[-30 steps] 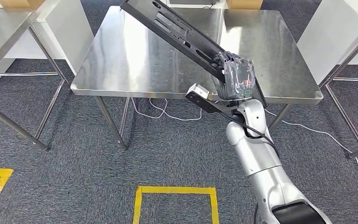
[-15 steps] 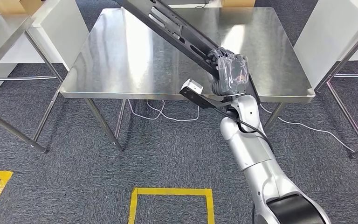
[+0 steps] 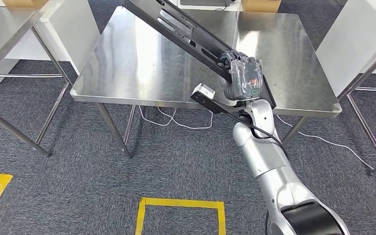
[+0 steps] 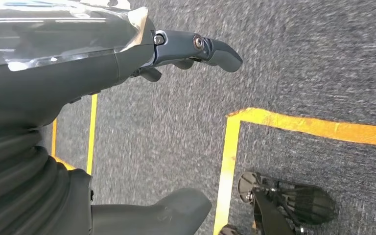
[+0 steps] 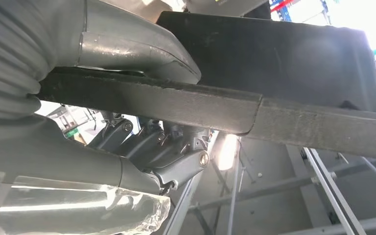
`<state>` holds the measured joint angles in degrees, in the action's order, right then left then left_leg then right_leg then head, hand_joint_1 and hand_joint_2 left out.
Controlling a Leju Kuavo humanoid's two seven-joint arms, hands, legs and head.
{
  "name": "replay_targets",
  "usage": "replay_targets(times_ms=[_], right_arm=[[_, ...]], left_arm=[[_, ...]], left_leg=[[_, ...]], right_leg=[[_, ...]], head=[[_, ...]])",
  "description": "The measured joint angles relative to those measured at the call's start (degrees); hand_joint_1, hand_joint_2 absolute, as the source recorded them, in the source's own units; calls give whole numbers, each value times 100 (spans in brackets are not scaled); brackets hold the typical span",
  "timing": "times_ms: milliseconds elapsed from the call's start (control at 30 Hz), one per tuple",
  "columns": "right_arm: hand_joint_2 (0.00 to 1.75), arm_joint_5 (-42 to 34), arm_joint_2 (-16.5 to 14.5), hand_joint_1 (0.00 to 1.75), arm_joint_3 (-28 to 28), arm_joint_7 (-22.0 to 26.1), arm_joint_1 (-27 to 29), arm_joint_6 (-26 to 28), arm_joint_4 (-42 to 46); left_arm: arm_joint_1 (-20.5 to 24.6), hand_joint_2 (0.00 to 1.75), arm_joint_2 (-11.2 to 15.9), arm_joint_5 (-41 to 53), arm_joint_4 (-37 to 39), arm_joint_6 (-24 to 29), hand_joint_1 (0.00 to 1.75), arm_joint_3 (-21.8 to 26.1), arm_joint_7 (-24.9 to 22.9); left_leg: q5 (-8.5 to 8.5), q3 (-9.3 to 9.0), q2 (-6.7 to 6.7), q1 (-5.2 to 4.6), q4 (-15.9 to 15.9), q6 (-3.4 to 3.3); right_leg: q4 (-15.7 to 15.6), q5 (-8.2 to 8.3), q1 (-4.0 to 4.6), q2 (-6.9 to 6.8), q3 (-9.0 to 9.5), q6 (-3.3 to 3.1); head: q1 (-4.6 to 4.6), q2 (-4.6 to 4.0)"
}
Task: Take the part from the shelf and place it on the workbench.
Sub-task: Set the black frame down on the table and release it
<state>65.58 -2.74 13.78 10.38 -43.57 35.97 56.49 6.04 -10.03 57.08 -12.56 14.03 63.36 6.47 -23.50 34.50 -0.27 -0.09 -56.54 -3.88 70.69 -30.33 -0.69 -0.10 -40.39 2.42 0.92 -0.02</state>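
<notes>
A long flat black part (image 3: 186, 32) with slots and holes slants above the steel workbench (image 3: 127, 63). My right hand (image 3: 245, 81), wrapped in clear plastic, grips its near end over the bench's front right area. In the right wrist view the thumb (image 5: 132, 51) lies on one face of the part's edge (image 5: 215, 105) and the dark fingers (image 5: 171, 152) curl under the other. My left hand (image 4: 127, 63) hangs over the carpet, fingers (image 4: 200, 46) stretched out, holding nothing.
White cabinets (image 3: 68, 24) stand left and right of the workbench, with another steel table (image 3: 0, 34) at far left. A white cable (image 3: 171, 117) trails under the bench. Yellow tape squares (image 3: 181, 203) mark the grey carpet.
The whole picture shifted as the camera moved; the workbench sits slightly lower and to the right. My right hand still grips the part in the same pose.
</notes>
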Motion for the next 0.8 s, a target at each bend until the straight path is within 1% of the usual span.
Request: replay_targets(times_ms=[33, 67, 100, 133, 167, 233, 267, 300, 333, 400, 433, 467, 500, 533, 567, 600, 633, 667, 733, 767, 800], right_arm=[[175, -2, 3, 175, -3, 0, -2, 1, -7], [175, -5, 7, 175, -6, 0, -9, 1, -13], [175, -8, 8, 175, -9, 2, -17, 1, -17], [175, -8, 11, 175, -9, 5, -26, 1, -22], [175, -7, 18, 175, -9, 9, -34, 0, -30], [175, 23, 34, 175, -7, 8, -54, 3, -42], [175, 66, 42, 175, -7, -11, -72, 9, -51], [175, 133, 45, 175, -7, -44, -93, 19, -63], [175, 218, 49, 175, -7, -90, -116, 35, -79], [175, 365, 61, 175, -5, -176, -143, 72, -127], [175, 410, 68, 175, -4, -203, -146, 86, -155], [175, 438, 77, 175, -3, -218, -143, 93, -183], [175, 463, 84, 175, -2, -227, -140, 96, -208], [175, 488, 89, 175, -1, -235, -142, 98, -227], [175, 520, 93, 175, -1, -245, -150, 104, -243], [175, 551, 96, 175, -1, -262, -166, 117, -257], [175, 581, 99, 175, 0, -280, -182, 131, -271], [175, 606, 103, 175, 1, -297, -196, 145, -285], [175, 651, 109, 175, 3, -321, -208, 163, -306], [175, 666, 117, 175, 5, -330, -209, 168, -312], [175, 678, 127, 175, 8, -337, -216, 175, -316]], left_arm=[[-1, 175, -4, -1, 2, -1, 0, 0, 0], [-2, 175, -5, -1, 3, 0, 0, 0, 0], [-1, 175, -6, -1, 4, 4, 0, 0, 0], [0, 175, -6, -1, 4, 10, 0, 0, 1], [0, 175, -7, 0, 4, 18, 0, 0, 2], [-2, 175, -8, 1, 7, 30, 0, 0, 5], [-3, 175, -8, 1, 8, 32, 0, 0, 7], [-3, 175, -8, 2, 10, 32, 0, 0, 8], [-3, 175, -8, 4, 11, 31, 0, 0, 8], [-5, 175, -9, 8, 15, 19, 0, 0, 9], [-7, 175, -9, 10, 17, 10, 0, 0, 9], [-10, 175, -9, 10, 18, 0, 0, 1, 9], [-11, 175, -9, 10, 19, -10, 0, 1, 9], [-11, 175, -8, 10, 19, -18, 0, 1, 9], [-10, 175, -7, 10, 20, -24, 0, 1, 9], [-5, 175, -5, 11, 20, -28, 0, 1, 9], [-2, 175, -5, 17, 21, -31, 0, 1, 9], [-1, 175, -5, 27, 21, -34, 0, 1, 9], [-4, 175, -5, 54, 21, -35, 0, 0, 9], [-6, 175, -6, 64, 21, -35, 0, 0, 9], [-7, 175, -7, 74, 21, -34, 0, 0, 9]], left_leg=[[-26, -12, -14, 9, -23, 32], [-60, -13, -25, 8, -55, 72], [-92, -6, -33, 6, -95, 112], [-117, 6, -38, 4, -126, 146], [-131, 17, -41, 3, -140, 174], [-157, 27, -38, 25, -162, 222], [-208, 53, -31, 36, -228, 253], [-308, 124, -23, 47, -391, 287], [-455, 259, -14, 61, -675, 322], [-774, 658, 0, 84, -1443, 373], [-840, 827, 6, 92, -1727, 386], [-793, 899, 9, 95, -1803, 386], [-632, 849, 10, 97, -1632, 375], [-400, 692, 11, 99, -1265, 355], [-203, 492, 11, 96, -840, 331], [-75, 322, 10, 86, -486, 310], [-27, 217, 8, 72, -272, 289], [-48, 177, 4, 53, -193, 269], [-68, 153, -3, 25, -165, 212], [-62, 109, -5, 31, -124, 177], [-54, 57, -6, 39, -76, 144]], right_leg=[[-424, 208, -28, -2, 173, 71], [-807, 382, -43, 1, 349, 109], [-1097, 503, -49, 6, 478, 110], [-1245, 555, -47, 12, 547, 81], [-1253, 550, -31, 19, 555, 27], [-1270, 556, -45, 23, 564, -61], [-1276, 555, -60, 24, 575, -101], [-1282, 553, -83, 25, 588, -131], [-1284, 545, -94, 26, 599, -156], [-1283, 523, -89, 24, 616, -186], [-1282, 514, -85, 24, 626, -196], [-1282, 503, -83, 24, 641, -204], [-1282, 491, -83, 26, 661, -207], [-1282, 473, -83, 28, 688, -204], [-1284, 454, -79, 30, 712, -191], [-1284, 435, -63, 32, 726, -170], [-1287, 419, -52, 32, 732, -146], [-1293, 405, -42, 31, 734, -119], [-1333, 389, -35, 28, 762, -54], [-1326, 372, -31, 23, 770, -24], [-1242, 331, -22, 19, 736, -8]], head=[[-1, 0], [-2, 0], [-1, 0], [4, 0], [9, 0], [16, 0], [22, 0], [35, 0], [44, 0], [62, 0], [62, 0], [62, 0], [63, 0], [63, 0], [61, 0], [59, 0], [57, 0], [54, 0], [55, 0], [47, 0], [42, 0]])
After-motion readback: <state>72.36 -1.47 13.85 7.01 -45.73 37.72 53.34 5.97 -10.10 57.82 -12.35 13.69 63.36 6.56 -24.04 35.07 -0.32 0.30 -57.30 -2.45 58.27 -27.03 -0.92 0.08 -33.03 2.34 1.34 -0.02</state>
